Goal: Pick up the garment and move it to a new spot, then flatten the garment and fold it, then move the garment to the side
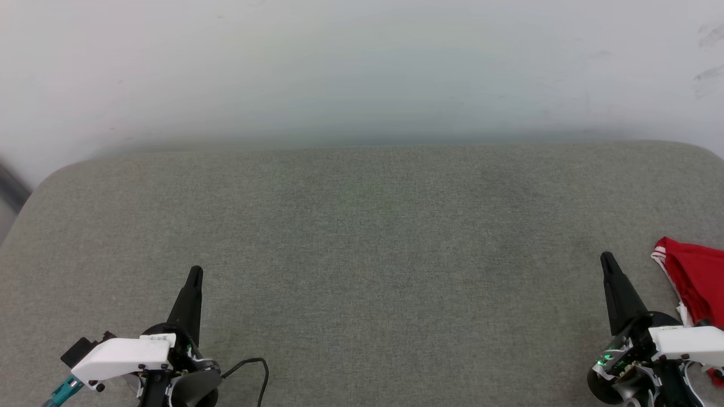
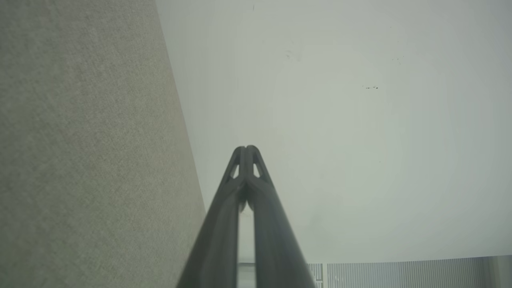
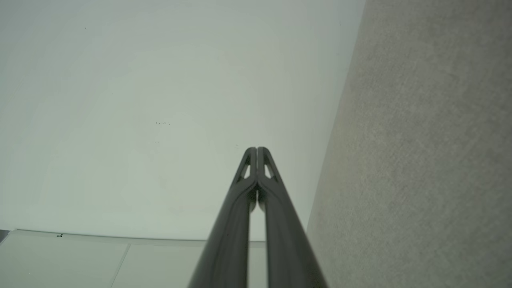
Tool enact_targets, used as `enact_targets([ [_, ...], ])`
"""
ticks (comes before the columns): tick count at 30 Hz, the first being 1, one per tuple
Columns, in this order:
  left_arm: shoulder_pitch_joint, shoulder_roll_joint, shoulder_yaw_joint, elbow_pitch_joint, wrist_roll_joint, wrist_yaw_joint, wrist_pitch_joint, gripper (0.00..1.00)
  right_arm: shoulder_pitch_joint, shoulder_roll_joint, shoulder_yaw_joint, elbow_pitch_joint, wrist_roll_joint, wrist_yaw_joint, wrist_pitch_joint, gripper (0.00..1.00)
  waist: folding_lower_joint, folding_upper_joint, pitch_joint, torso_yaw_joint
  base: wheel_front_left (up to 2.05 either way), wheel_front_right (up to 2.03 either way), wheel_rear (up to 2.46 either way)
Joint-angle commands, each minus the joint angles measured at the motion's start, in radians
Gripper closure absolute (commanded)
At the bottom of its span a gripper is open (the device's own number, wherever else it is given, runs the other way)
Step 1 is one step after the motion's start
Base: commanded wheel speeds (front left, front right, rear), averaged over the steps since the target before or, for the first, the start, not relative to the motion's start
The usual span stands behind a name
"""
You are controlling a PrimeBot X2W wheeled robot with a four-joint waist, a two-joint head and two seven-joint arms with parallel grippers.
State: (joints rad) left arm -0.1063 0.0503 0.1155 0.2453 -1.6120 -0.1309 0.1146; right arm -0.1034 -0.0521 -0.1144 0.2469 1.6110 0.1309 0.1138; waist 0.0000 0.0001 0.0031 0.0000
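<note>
From my head view, the red garment (image 1: 698,280) lies bunched at the right edge of the grey cloth-covered bench (image 1: 362,226), just beside my right pincer (image 1: 607,260) and well apart from my left pincer (image 1: 195,272). My wrist views add the closer detail: left pincer (image 2: 247,149) and right pincer (image 3: 256,149) both have tips pressed together, empty, against a pale wall (image 2: 340,120).

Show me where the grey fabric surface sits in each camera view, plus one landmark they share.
Head view: the grey fabric surface spans the lower part, edge to edge.
Left wrist view: the surface runs down the left side.
Right wrist view: the surface runs down the right side.
Shared landmark: the pale wall bordering it.
</note>
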Motion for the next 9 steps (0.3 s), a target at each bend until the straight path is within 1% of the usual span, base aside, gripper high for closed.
enact_targets([
  [1, -0.006, -0.002, 0.003, 0.001, 0.0, -0.003, 0.004, 1.0, -0.012, 0.004, 0.0, 0.001, 0.003, 0.0, 0.001, 1.0, 0.0, -0.0001, 0.0, 0.0, 0.0, 0.0, 0.0],
  [9, -0.006, -0.002, 0.003, 0.001, 0.0, -0.003, 0.004, 1.0, -0.012, 0.004, 0.0, 0.001, 0.003, 0.0, 0.0, 1.0, 0.0, -0.0001, 0.0, 0.0, 0.0, 0.0, 0.0],
])
